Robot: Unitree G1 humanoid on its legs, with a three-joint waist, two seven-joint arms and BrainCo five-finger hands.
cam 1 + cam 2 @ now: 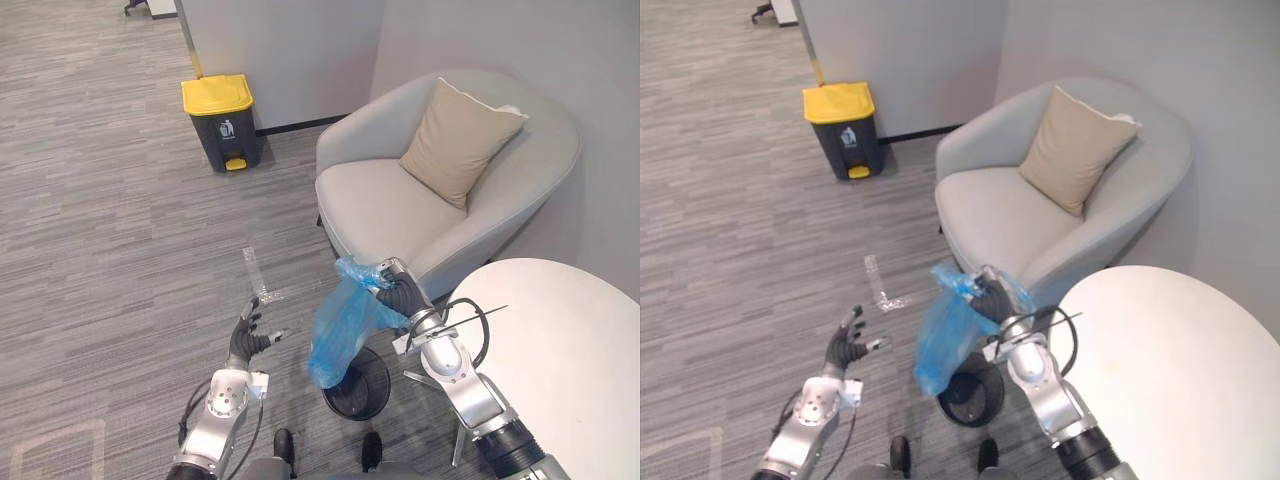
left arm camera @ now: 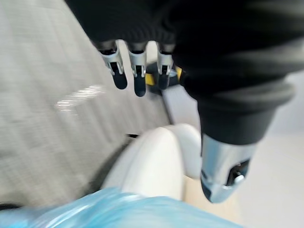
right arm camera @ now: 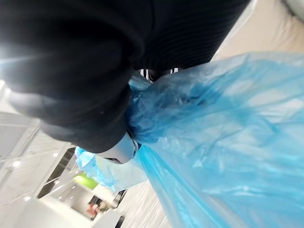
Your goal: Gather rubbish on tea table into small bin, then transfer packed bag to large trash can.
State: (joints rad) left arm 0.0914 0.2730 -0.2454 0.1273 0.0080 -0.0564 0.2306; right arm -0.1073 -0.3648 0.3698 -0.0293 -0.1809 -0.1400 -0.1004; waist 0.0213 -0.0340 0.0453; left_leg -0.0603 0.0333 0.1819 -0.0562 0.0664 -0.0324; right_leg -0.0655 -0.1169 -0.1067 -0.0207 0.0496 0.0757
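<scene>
Grey ribbed carpet runs from the robot out to the large trash can (image 1: pixel 220 120), a dark boxy pedal bin with a closed yellow lid, well beyond the left hand (image 1: pixel 245 338), whose fingers are spread and straight and hold nothing. Between the two hands hangs the blue bag (image 1: pixel 340 335), a thin, crinkled, see-through film. Its bunched neck is clamped in the curled fingers of the right hand (image 1: pixel 400 293), and its sagging bottom is just above the small bin (image 1: pixel 372 385), a round black mesh basket below that hand. The slick film could slip through the grip, or stretch and tear under its load. A swinging bag could catch the mesh rim and tip the bin. The shut lid ahead is another snag. Behind the right hand sits a smooth rounded armchair (image 1: pixel 390 205), and beside its forearm is the white round tea table (image 1: pixel 570 360).
</scene>
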